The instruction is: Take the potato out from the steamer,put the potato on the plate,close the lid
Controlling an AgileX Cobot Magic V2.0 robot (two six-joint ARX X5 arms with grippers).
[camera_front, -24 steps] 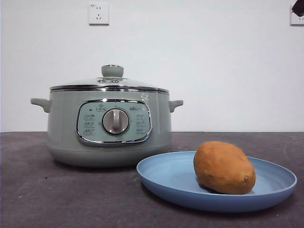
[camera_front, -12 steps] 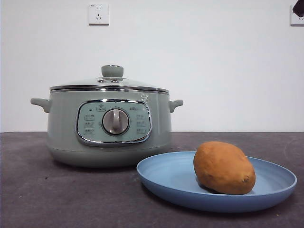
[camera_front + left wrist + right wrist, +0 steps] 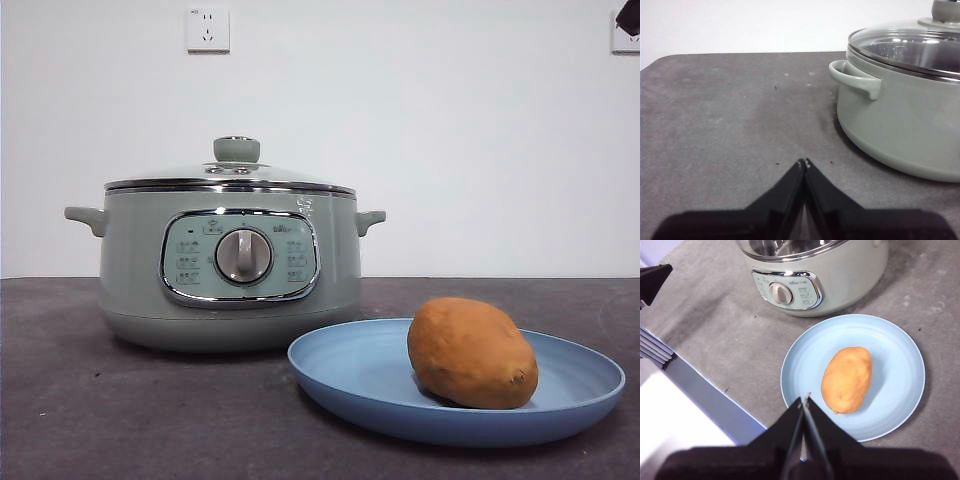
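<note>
Jaws of both grippers are pressed together and hold nothing. On the dark grey desk [image 3: 120, 420] stands the steamer [image 3: 230, 290], with its dial turned to the front. Its lid [image 3: 232, 178] sits flat on the rim, so the pot is closed, and the green knob is on top. Just beside the steamer, in front of it and to the right in the front view, lies the plate [image 3: 350, 375]. Its edge is near the pot's base. The potato [image 3: 471, 353] lies on its side in the plate, a little off the middle.

The left gripper [image 3: 804, 162] is low over the bare desk, near the steamer's side handle [image 3: 855, 78] but apart from it. The right gripper [image 3: 805, 400] hangs high above the near edge of the plate, not touching the potato. On the white wall behind is a socket [image 3: 208, 29].
</note>
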